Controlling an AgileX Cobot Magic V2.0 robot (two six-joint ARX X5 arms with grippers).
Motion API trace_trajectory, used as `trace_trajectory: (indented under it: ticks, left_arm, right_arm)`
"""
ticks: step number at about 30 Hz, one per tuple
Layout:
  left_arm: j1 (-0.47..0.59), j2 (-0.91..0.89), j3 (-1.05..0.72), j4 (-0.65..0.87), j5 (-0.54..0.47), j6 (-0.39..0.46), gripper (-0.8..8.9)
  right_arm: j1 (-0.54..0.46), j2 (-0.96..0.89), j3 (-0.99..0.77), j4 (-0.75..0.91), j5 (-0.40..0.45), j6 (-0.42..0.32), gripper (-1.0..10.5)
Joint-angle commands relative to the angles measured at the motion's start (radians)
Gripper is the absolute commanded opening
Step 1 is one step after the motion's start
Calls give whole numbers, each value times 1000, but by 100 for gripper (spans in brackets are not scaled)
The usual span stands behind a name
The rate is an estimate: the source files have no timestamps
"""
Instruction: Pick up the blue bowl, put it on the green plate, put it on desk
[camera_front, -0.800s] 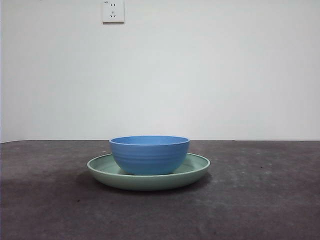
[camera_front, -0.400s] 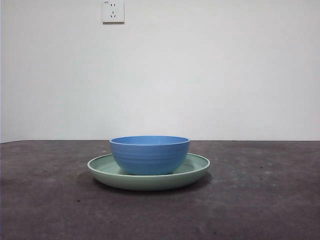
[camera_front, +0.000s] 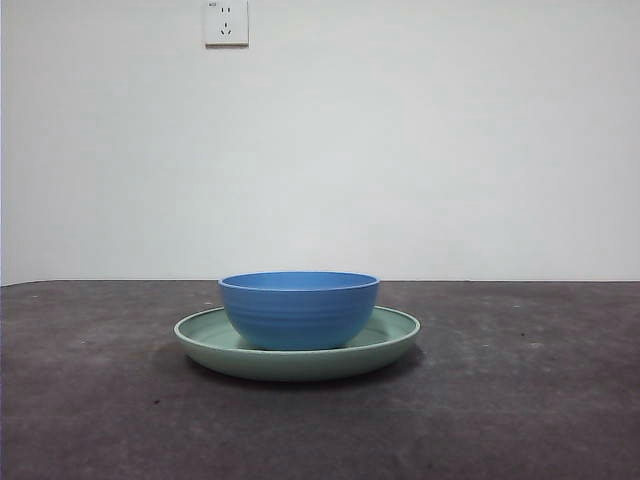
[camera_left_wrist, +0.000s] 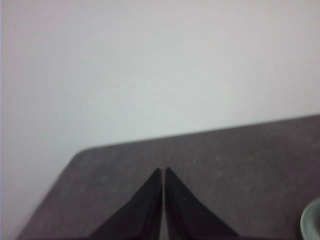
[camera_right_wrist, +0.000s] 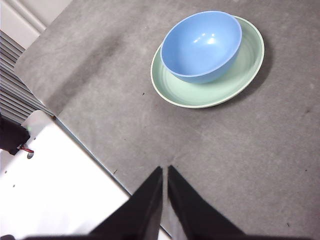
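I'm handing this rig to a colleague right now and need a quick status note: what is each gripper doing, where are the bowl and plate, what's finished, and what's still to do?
Left gripper: jaws shut, holding nothing, over the desk, away from the work; only a sliver of the green plate shows at its view's edge.
Right gripper: jaws shut, holding nothing, pulled back above the desk's edge.
The blue bowl sits upright in the green plate, which lies flat on the desk.
Done: the bowl is on the plate, and neither gripper touches either.
Left: going by the task wording, possibly setting the bowl back on the desk; otherwise nothing obvious.

Low front view; high right wrist view
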Motion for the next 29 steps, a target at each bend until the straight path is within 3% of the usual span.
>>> trace_trajectory:
  ticks: [1, 14, 23, 29]
  left_arm:
    - [6, -32, -59, 13, -3, -28, 9]
    - [8, -143, -262, -6, -7, -83, 9]
    - [8, -143, -282, -103, -7, -86, 9]
    - [8, -143, -282, -122, -7, -134, 9]
  right_arm:
    - [6, 3, 18, 10, 0, -11, 11]
    - [6, 3, 18, 10, 0, -11, 11]
    - [6, 3, 18, 10, 0, -11, 11]
    - [6, 3, 18, 10, 0, -11, 11]
